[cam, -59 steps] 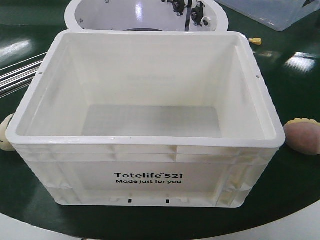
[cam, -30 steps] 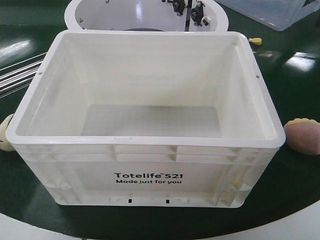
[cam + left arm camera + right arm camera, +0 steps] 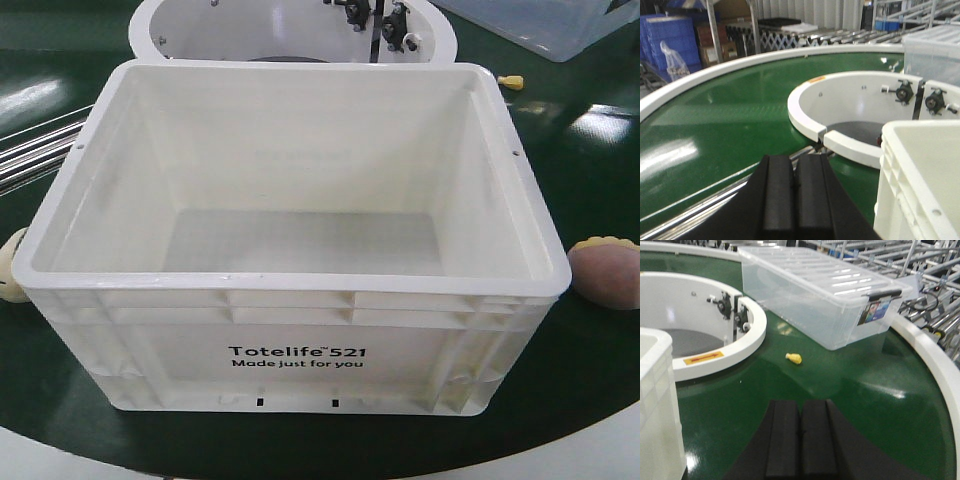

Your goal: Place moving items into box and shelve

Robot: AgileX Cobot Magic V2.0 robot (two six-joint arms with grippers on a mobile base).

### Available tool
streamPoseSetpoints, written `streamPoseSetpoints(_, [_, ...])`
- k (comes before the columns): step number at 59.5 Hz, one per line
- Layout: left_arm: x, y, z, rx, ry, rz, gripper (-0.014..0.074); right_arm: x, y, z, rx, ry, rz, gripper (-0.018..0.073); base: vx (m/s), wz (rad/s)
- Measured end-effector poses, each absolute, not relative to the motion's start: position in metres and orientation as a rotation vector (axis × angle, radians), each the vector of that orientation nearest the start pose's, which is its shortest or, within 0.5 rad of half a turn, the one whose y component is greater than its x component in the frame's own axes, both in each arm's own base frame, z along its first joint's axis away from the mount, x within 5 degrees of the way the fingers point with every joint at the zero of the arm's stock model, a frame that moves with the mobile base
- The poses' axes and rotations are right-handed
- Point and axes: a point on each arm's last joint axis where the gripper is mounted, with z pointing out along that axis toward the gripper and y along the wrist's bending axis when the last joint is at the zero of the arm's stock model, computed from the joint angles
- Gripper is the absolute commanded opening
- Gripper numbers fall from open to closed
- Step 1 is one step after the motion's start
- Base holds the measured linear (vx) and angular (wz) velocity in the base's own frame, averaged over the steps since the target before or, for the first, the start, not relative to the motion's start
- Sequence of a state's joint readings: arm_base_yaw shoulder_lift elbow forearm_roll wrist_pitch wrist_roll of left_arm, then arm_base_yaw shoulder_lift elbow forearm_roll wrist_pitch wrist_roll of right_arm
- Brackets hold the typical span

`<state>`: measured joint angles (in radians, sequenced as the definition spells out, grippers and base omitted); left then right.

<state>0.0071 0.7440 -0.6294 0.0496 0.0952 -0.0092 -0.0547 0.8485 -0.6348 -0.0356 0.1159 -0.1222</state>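
Note:
The white ribbed box (image 3: 290, 330), printed "Totelife 521 Made just for you", stands on the green belt with nothing in it. A reddish-brown toy with yellow scalloped trim (image 3: 606, 274) lies right of it. Only a sliver of the pale yellow toy (image 3: 10, 264) shows at the left edge. In the left wrist view my left gripper (image 3: 795, 187) is shut and empty, left of the box's corner (image 3: 910, 175). My right gripper (image 3: 800, 435) is shut and empty over bare belt, right of the box's wall (image 3: 655, 405). Neither gripper shows in the front view.
A white ring-shaped guard (image 3: 290, 25) sits behind the box, also in the wrist views (image 3: 840, 145) (image 3: 730, 347). A clear lidded tub (image 3: 820, 295) stands at the back right, with a small yellow piece (image 3: 794, 358) before it. Metal rails (image 3: 35, 150) run at the left.

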Motion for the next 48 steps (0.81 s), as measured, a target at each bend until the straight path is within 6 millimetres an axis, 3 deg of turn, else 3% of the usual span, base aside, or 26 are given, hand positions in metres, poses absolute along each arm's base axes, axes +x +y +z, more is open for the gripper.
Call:
streamPoseSetpoints(10, [0.168,0.002,0.339,0.025,1.743,0.039,0.0377,0.186,-0.01,0.319,-0.028,1.893,-0.089,0.0231,0.0,0.0])
streamPoseSetpoints(16, [0.168,0.002,0.339,0.025,1.744,0.039,0.0455,0.187,-0.01,0.317,-0.019,1.911,-0.079,0.0351,0.0,0.0])
streamPoseSetpoints(25, [0.168,0.002,0.34,0.016,1.729,0.031,0.047,0.188,-0.01,0.319,0.003,1.884,-0.063,0.0477,0.0,0.0])
streamPoseSetpoints(37, [0.168,0.002,0.339,-0.066,1.77,-0.033,0.047,0.188,-0.009,0.321,0.056,1.89,-0.014,0.0488,0.0,0.0])
streamPoseSetpoints(43, [0.17,0.004,0.349,-0.148,1.846,-0.071,0.047,0.188,-0.008,0.338,0.053,1.912,-0.004,0.0488,0.0,0.0])
streamPoseSetpoints(48, [0.177,0.007,0.374,-0.185,1.885,-0.063,0.047,0.191,-0.008,0.37,0.047,1.866,-0.004,0.0488,0.0,0.0])
